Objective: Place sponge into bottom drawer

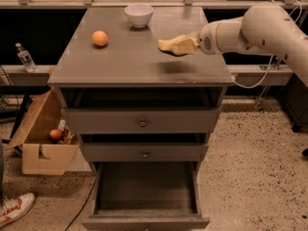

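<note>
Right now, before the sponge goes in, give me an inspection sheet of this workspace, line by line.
Surface: grey cabinet top, with a shadow under the raised sponge.
Job's things: sponge held above the top's right side; bottom drawer pulled open, nothing seen inside.
Clutter: orange fruit and white bowl on the top, both apart from the sponge.
Grippers: pincer shut on the sponge's right end, above the top.
Cables: pale cable hangs on the right below the arm; dark cable on the floor left of the bottom drawer.
Surroundings: top drawer and middle drawer slightly open; cardboard box, bottle and shoe on the left.
</note>
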`<state>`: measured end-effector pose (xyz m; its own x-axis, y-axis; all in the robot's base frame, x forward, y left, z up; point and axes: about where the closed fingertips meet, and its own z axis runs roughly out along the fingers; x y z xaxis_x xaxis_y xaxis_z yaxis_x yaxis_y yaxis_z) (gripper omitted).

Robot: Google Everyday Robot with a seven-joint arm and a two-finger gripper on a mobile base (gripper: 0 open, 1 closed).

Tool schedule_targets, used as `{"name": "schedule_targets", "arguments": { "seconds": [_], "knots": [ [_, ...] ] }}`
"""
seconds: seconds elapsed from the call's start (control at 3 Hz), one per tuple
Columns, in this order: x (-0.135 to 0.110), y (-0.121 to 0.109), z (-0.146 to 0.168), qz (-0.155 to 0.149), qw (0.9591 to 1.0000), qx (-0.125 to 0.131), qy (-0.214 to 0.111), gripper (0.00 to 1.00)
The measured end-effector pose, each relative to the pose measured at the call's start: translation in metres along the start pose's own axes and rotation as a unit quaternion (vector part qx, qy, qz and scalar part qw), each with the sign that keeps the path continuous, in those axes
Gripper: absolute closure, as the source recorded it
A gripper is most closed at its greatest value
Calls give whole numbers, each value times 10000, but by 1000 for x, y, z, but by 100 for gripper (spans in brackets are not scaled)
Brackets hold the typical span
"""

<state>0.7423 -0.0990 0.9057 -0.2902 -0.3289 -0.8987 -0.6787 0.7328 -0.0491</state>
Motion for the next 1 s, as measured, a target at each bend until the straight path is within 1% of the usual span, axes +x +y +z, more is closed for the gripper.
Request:
{"name": "schedule_targets", "arguments": {
  "seconds": [0.33, 0.67, 1.0],
  "knots": [
    [8, 31, -19, -172, 9994, -285, 60, 100],
    [31, 91, -52, -351, 9971, -679, 55, 100],
    [71, 163, -92, -448, 9950, -877, 163, 100]
  ]
}}
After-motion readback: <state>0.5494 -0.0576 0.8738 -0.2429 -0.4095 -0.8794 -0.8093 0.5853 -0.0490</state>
